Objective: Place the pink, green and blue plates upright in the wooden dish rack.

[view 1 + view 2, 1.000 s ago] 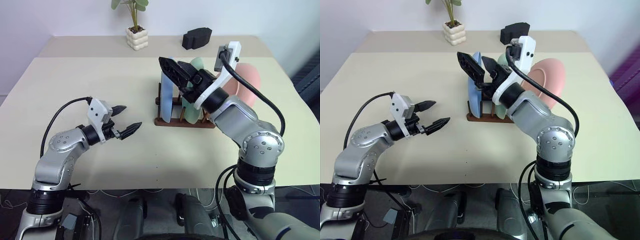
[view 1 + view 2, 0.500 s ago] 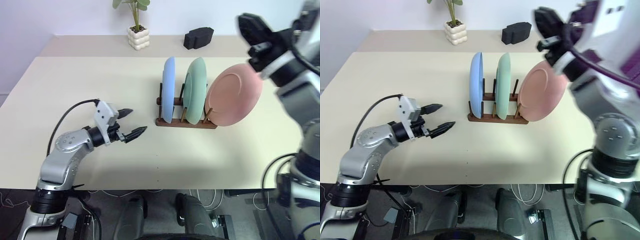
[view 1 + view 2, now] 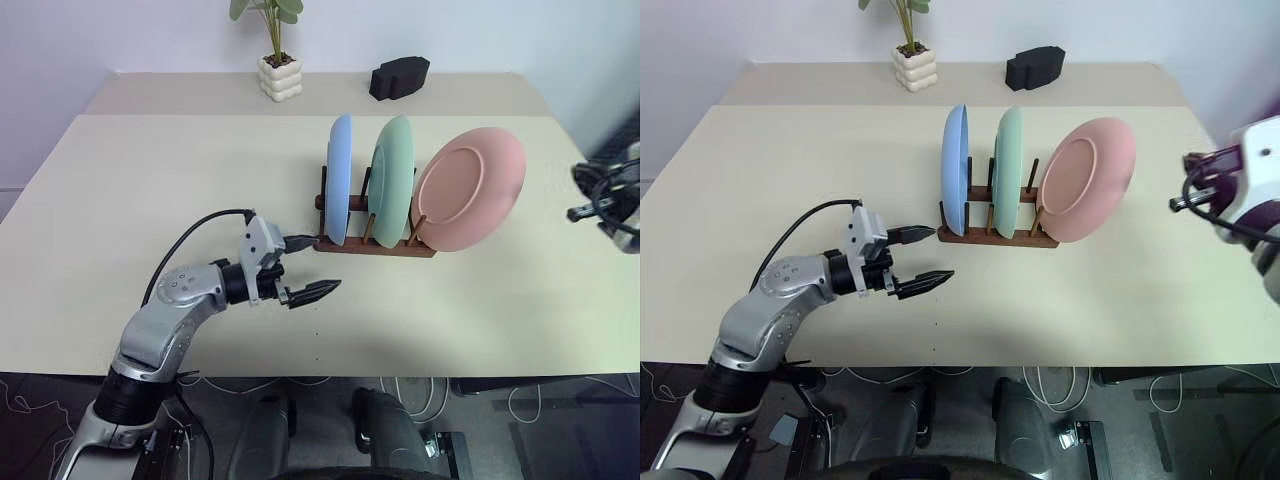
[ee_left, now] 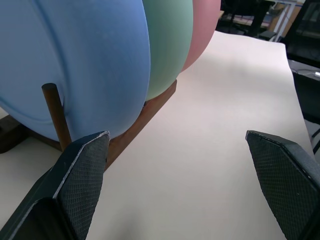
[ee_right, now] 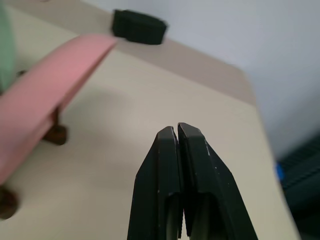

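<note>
Just beside the rack's near left corner, the left gripper is seen with its two black fingers spread wide and nothing between them; one fingertip is close to the rack end, whether touching cannot be told, and the other fingertip hangs over bare table. Straight ahead of this gripper, the wooden dish rack is found, with all three plates set in it, only the blue and green ones upright. Nearest the left gripper stands the blue plate, next the green plate, and farthest the pink plate, which is tilted and leans outward at the rack's far end. In the left wrist view the blue plate is seen next to a peg of the rack. Well apart on the pink plate's side, the right gripper is seen pressed together, empty, clear of the plates. Beyond the rack, a black block and a potted plant are set at the table's back.
</note>
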### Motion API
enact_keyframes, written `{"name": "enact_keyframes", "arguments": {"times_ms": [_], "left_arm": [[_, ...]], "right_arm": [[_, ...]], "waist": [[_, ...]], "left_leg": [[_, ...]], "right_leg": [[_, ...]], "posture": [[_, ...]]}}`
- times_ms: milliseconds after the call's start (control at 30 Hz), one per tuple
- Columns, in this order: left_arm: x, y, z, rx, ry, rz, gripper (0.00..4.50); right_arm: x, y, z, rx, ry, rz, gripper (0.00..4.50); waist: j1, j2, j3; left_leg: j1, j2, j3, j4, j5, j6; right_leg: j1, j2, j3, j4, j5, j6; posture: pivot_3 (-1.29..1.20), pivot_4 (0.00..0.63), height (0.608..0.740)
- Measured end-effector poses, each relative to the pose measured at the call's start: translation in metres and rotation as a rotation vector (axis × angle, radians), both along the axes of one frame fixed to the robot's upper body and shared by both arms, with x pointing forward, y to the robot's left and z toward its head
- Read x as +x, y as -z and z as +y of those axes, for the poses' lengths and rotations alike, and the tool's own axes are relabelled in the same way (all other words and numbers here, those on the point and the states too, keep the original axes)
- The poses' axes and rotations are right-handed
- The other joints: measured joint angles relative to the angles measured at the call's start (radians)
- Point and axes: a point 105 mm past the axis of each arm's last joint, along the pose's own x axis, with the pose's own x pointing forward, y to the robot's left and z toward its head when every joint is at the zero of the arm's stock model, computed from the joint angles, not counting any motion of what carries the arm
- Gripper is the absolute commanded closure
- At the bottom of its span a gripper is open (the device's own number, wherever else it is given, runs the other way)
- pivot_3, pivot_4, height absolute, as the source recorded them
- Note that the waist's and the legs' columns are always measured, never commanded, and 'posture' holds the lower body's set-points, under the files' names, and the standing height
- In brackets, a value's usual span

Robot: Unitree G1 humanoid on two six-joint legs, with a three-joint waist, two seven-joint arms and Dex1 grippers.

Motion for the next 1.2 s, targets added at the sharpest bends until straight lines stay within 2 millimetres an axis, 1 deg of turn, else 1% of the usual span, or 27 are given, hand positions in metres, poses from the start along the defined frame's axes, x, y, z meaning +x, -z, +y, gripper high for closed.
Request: {"name": "enact_keyframes", "arguments": {"times_ms": [100,267,367,567,700,733,833,900,933,967,1033,1100,1200], "left_arm": [[0.0,0.001,0.0,0.001,-0.005,0.001,0.0],[0.0,0.002,0.002,0.0,-0.018,0.005,0.0],[0.0,0.004,0.003,0.0,-0.029,0.01,0.0],[-0.001,0.004,0.003,0.0,-0.033,0.011,0.0],[-0.001,0.004,0.003,-0.001,-0.032,0.011,0.0],[-0.001,0.004,0.003,-0.001,-0.032,0.011,0.0],[0.001,0.004,0.003,-0.009,-0.039,0.003,0.0],[0.008,0.007,0.009,-0.01,-0.079,0.001,0.0],[0.014,0.009,0.017,-0.007,-0.12,0.0,0.0],[0.021,0.013,0.029,0.01,-0.171,0.005,0.0],[0.032,0.019,0.049,0.037,-0.251,-0.001,0.0],[0.038,0.022,0.062,0.047,-0.304,-0.009,0.0],[0.042,0.026,0.082,0.076,-0.367,-0.013,0.0]], "right_arm": [[0.006,0.006,0.014,0.017,-0.05,0.013,4.43],[0.01,-0.005,0.036,0.029,-0.148,-0.021,4.43],[0.01,-0.005,0.047,0.036,-0.201,-0.017,4.43],[0.011,-0.005,0.047,0.033,-0.2,-0.006,4.43],[0.009,-0.004,0.035,0.022,-0.147,-0.005,4.43],[0.007,-0.002,0.03,0.024,-0.125,0.001,4.43],[0.004,0.01,0.014,0.042,-0.073,0.028,4.43],[-0.001,0.026,0.006,0.078,-0.072,0.047,4.43],[-0.005,0.038,0.004,0.102,-0.084,0.065,4.43],[-0.009,0.053,0.002,0.127,-0.093,0.1,4.43],[-0.017,0.075,-0.005,0.151,-0.104,0.15,4.43],[-0.022,0.084,-0.009,0.155,-0.118,0.16,4.43],[-0.027,0.091,-0.011,0.166,-0.148,0.149,4.43]], "waist": [[0.003,0.0,0.0],[0.006,0.0,0.0],[0.007,0.0,0.0],[0.007,0.0,0.0],[0.008,0.0,0.0],[0.009,0.0,0.0],[0.009,-0.001,0.0],[0.008,-0.001,0.0],[0.008,-0.001,-0.001],[0.007,-0.001,0.0],[0.004,0.001,0.0],[0.003,0.001,-0.001],[0.002,0.001,-0.001]], "left_leg": [[0.0,0.0,0.0,0.0,0.0,0.0],[-0.001,0.0,0.0,0.0,0.0,0.0],[-0.001,0.0,0.0,0.0,0.0,0.0],[-0.001,0.0,0.0,0.0,0.0,0.0],[-0.001,0.0,0.0,0.0,0.0,0.0],[-0.001,0.0,-0.001,0.0,0.0,0.0],[-0.001,-0.001,-0.001,0.001,0.0,0.0],[0.0,0.0,-0.001,0.001,0.0,0.0],[0.0,0.0,-0.001,0.0,0.0,0.0],[0.0,0.0,-0.001,0.0,0.0,0.0],[0.001,0.0,0.0,0.001,0.0,0.0],[0.001,0.0,0.0,0.001,0.0,0.0],[0.001,0.0,0.0,0.001,0.0,0.0]], "right_leg": [[0.0,0.0,0.0,0.0,0.0,0.0],[0.0,0.0,0.0,0.0,0.0,0.0],[0.0,0.0,0.0,0.0,0.0,0.0],[0.0,0.0,0.0,0.0,0.0,0.0],[0.0,0.0,0.0,0.0,0.0,0.0],[0.0,0.0,0.0,0.0,0.0,0.0],[0.001,0.0,0.0,0.0,0.0,0.0],[0.001,0.0,0.0,0.0,0.0,0.001],[0.001,0.0,-0.001,0.0,0.0,0.001],[0.001,0.0,-0.001,0.001,0.0,0.001],[0.001,0.0,0.0,0.001,0.0,0.001],[0.001,0.0,0.0,0.001,0.0,0.001],[0.001,0.0,0.0,0.001,0.0,0.001]], "posture": [[0.0,0.15,0.74],[0.0,0.15,0.74],[0.0,0.15,0.74],[0.0,0.15,0.74],[0.0,0.15,0.74],[0.0,0.15,0.74],[0.0,0.15,0.74],[0.0,0.15,0.74],[0.0,0.15,0.74],[0.0,0.15,0.74],[0.0,0.15,0.74],[0.0,0.15,0.74],[0.0,0.15,0.74]]}}
